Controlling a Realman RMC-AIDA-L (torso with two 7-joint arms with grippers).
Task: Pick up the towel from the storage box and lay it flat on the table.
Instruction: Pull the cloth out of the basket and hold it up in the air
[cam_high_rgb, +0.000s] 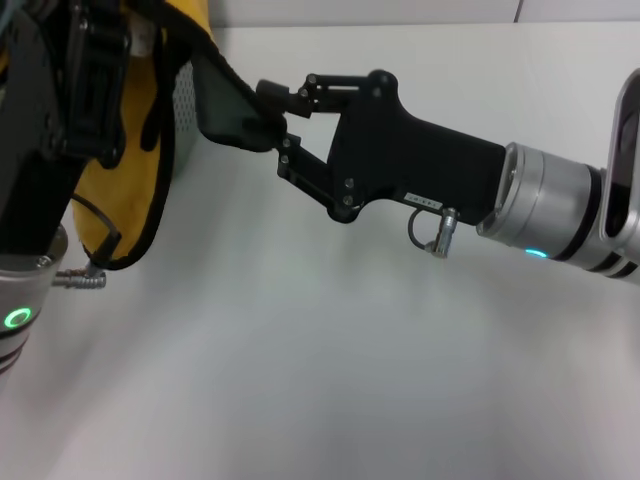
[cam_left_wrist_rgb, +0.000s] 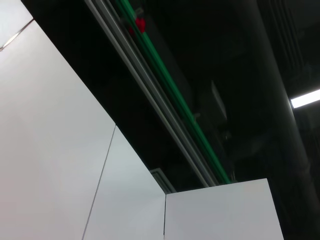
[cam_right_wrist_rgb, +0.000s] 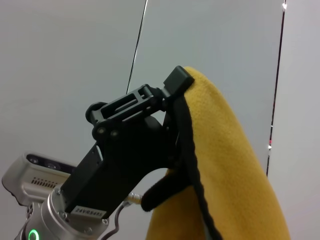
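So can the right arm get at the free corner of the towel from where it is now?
Probably yes: the right end effector is already closing on a dark corner of the towel, which the left end effector holds up, with nothing between them.

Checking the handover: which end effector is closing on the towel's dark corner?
The right end effector, reaching in from the right, is closing on the towel at its dark grey-green corner; the left end effector clamps the yellow part.
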